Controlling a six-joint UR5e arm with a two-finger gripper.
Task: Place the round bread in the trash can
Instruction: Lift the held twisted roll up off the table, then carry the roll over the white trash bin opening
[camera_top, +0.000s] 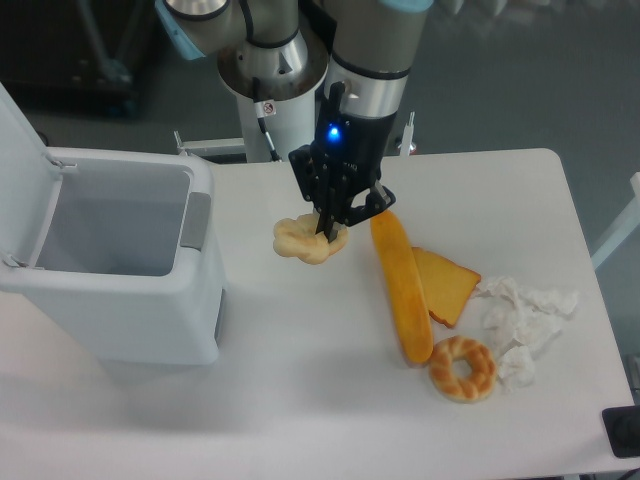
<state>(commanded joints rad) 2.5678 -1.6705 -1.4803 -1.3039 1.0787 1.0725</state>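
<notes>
The round bread (303, 241) is pale yellow-tan with a lobed edge and is held up above the white table right of the trash can. My gripper (331, 229) holds it up by its right half, with the dark fingers touching it. The jaws are closed on it. The trash can (130, 290) is a large white-grey bin at the left with its lid flipped open and a grey inside showing.
A long golden loaf (401, 290) lies just right of the gripper. An orange wedge-shaped slice (447, 285), a brown striped ring bread (462, 369) and crumpled white paper (520, 320) lie further right. The table (300, 400) edge runs along the front.
</notes>
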